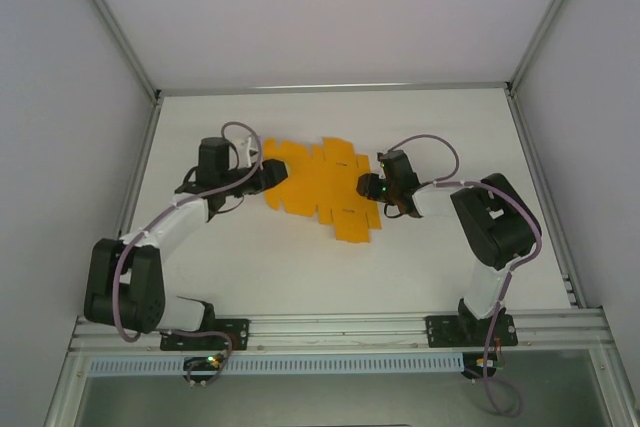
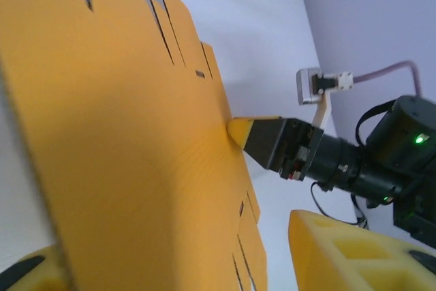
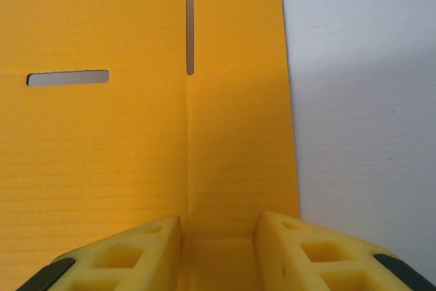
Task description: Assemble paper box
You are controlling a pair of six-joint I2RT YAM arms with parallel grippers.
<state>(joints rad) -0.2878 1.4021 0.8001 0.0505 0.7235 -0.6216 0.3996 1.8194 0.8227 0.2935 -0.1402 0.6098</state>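
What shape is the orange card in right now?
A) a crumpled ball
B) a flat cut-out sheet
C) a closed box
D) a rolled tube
B: the paper box is an unfolded sheet, its slots and flaps showing.

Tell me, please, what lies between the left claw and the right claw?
The paper box, a flat orange-yellow sheet, lies between the left claw and the right claw. The top external view shows this.

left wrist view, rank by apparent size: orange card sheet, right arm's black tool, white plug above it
1. flat orange-yellow paper box sheet
2. black yellow-tipped right tool
3. small white plug
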